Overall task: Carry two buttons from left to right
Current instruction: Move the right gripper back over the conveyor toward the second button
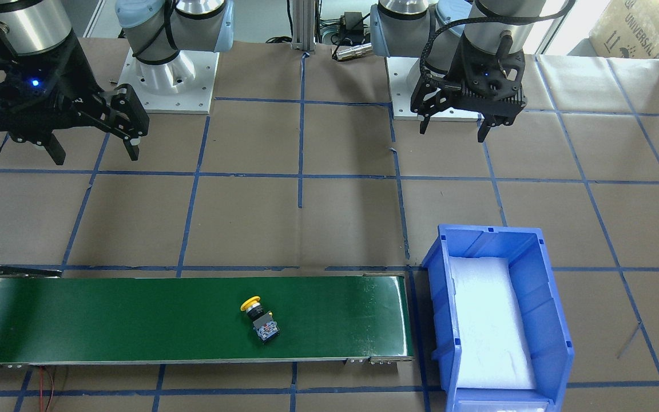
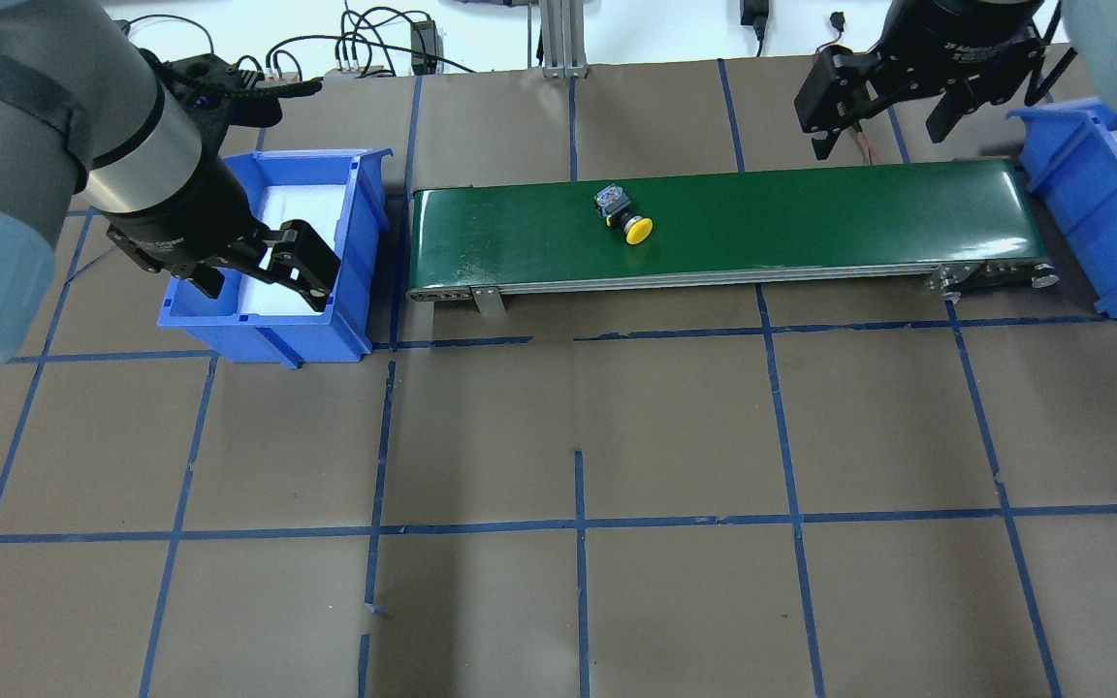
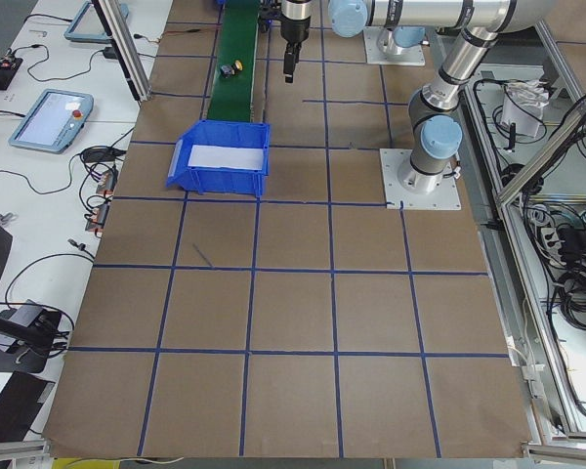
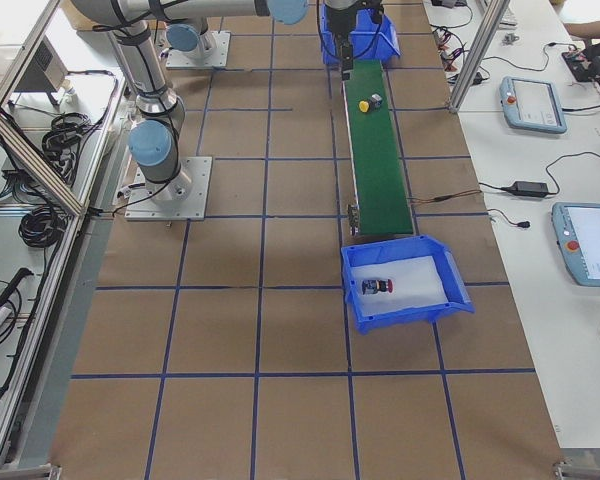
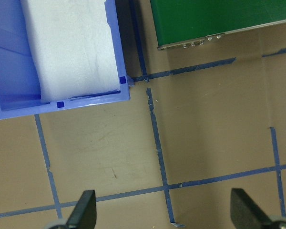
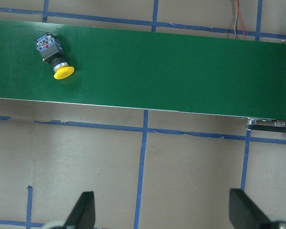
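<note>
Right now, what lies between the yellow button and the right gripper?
Only bare green conveyor belt; the overhead view shows nothing else between the yellow button and the open right gripper.

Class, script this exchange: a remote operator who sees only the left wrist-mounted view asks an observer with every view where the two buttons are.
Operator: The left bin shows me only white foam. Where is the yellow button?
Observer: The yellow button lies on its side on the green belt, short of its middle on the left bin's side.
Operator: And the red one?
Observer: The red button lies inside the right bin.
</note>
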Tool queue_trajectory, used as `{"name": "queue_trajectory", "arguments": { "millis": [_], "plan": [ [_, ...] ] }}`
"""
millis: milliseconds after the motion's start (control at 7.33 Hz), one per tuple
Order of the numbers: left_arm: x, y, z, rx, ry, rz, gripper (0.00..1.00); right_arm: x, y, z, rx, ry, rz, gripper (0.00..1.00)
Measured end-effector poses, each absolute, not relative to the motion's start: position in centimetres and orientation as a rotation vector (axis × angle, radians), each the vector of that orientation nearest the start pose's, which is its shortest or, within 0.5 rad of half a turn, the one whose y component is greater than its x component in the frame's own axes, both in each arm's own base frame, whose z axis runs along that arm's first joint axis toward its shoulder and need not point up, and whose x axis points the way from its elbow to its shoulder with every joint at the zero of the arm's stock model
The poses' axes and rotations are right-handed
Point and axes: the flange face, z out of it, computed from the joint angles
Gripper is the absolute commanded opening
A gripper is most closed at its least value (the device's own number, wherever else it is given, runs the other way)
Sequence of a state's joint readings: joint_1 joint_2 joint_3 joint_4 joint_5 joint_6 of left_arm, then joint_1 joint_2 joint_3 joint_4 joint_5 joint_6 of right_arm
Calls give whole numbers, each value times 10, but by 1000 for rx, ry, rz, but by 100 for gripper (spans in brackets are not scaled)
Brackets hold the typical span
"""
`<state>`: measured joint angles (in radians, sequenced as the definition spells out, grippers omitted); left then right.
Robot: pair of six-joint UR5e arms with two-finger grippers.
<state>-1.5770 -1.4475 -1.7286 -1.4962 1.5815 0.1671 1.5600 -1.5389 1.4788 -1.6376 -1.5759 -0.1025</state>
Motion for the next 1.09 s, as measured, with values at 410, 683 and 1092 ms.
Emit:
{"name": "queue_trajectory", "arguments": {
  "millis": [410, 683, 1092],
  "plan": [
    [-135, -442, 472, 270, 3117, -51, 100, 132, -513, 522, -63, 3115, -149, 100],
    [-135, -442, 470, 271, 3119, -48, 100, 133, -511, 520, -63, 3108, -127, 100],
    [-135, -442, 470, 272, 3119, -46, 100, 133, -510, 516, -72, 3109, -114, 100]
  ]
}}
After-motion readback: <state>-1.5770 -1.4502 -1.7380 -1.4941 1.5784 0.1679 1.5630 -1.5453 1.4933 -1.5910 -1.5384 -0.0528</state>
